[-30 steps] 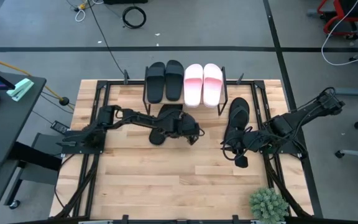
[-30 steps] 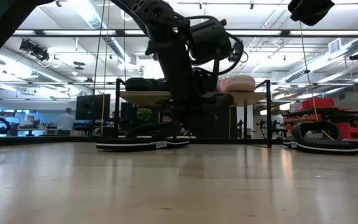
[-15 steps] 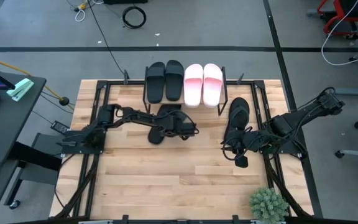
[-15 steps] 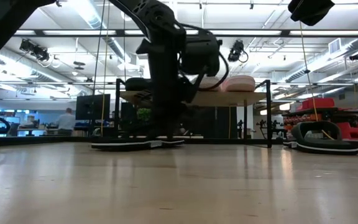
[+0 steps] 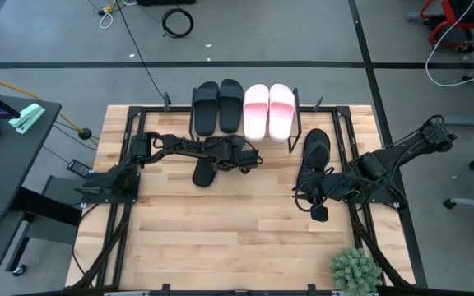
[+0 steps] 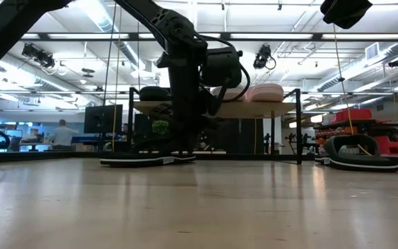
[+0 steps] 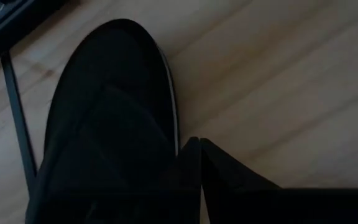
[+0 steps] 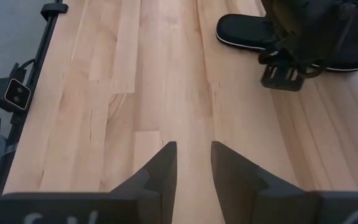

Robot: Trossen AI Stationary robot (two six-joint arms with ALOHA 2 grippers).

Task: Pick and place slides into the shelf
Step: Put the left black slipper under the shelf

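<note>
My left gripper (image 5: 239,158) is low over the table just in front of the shelf (image 6: 275,108) and is shut on nothing, pushing against the side of a black slide (image 5: 202,171), which lies flat on the tabletop (image 6: 144,160). Two black slides (image 5: 217,107) and two pale pink slides (image 5: 269,110) rest sole-down on the shelf's top board. Another black slide (image 5: 314,152) lies on the table to the right (image 6: 361,156). My right gripper (image 8: 194,158) is open and empty above the table, near that slide. My left gripper is shut at the side of the black slide's strap (image 7: 166,155), its fingers (image 7: 229,171) pointing down from above. The fingers pinch no layer of the slide. The slide's sole lies flat on the table.
Black metal frame rails (image 5: 130,164) run along both sides of the table. A potted plant (image 5: 354,270) stands at the near right corner. Bare wood (image 5: 237,238) lies across the near half of the table.
My left gripper has moved toward the table's far edge and a little left, toward the shelf. The black slide has slid along the table with it, staying flat on its sole.
</note>
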